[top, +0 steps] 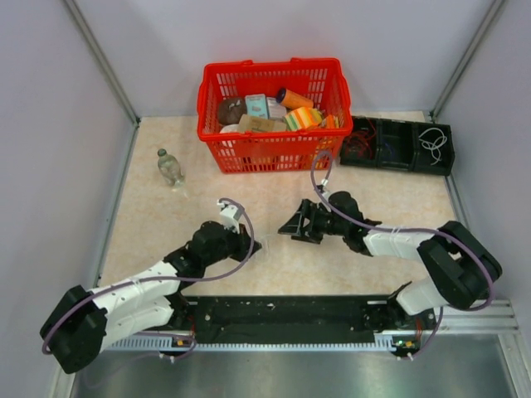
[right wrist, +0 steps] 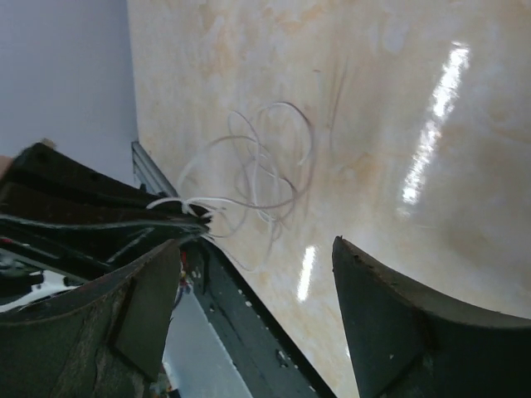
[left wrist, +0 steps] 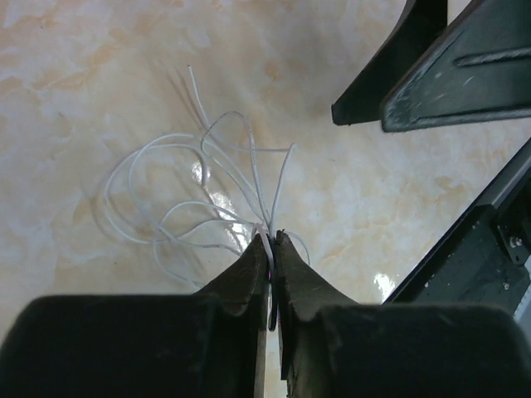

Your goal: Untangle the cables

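left end effector [left wrist: 272, 237] pinched on white cables [left wrist: 166, 195] | right end effector [right wrist: 259, 245] jaws apart, near the loops

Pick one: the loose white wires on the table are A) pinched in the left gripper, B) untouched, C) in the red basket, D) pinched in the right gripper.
A: the left gripper is shut on the white wires; the right gripper is open and empty.

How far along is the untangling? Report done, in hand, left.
Done: little; the cables lie in one looped knot. In hand: the left claw is shut on strands at its edge, and the right claw is open nearby. Left: pulling the loops apart.
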Action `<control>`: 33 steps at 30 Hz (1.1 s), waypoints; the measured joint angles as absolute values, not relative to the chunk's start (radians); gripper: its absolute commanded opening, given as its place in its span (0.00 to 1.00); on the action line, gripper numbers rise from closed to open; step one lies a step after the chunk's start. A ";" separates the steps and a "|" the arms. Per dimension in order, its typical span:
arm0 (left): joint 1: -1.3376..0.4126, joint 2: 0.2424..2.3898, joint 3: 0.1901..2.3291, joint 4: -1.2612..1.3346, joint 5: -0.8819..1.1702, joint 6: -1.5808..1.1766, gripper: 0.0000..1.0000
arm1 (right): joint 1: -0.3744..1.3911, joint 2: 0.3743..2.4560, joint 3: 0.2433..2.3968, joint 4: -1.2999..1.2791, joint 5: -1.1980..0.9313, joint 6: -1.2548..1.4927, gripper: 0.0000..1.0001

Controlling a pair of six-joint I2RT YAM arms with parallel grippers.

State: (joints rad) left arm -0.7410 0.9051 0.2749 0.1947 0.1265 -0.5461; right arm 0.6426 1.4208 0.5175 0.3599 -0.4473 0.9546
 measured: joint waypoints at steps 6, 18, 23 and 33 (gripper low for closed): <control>-0.741 1.015 0.297 0.186 0.134 -0.542 0.47 | 0.665 1.525 0.517 0.585 -0.481 1.110 0.69; -0.741 0.799 0.247 0.184 -0.027 -0.609 0.60 | 0.719 1.637 0.480 0.656 -0.412 1.259 0.58; -0.741 0.879 0.261 0.147 -0.103 -0.662 0.61 | 0.726 1.720 0.496 0.676 -0.408 1.288 0.38; -0.734 1.142 0.439 0.024 -0.157 -0.773 0.67 | 0.727 1.761 0.533 0.710 -0.413 1.299 0.42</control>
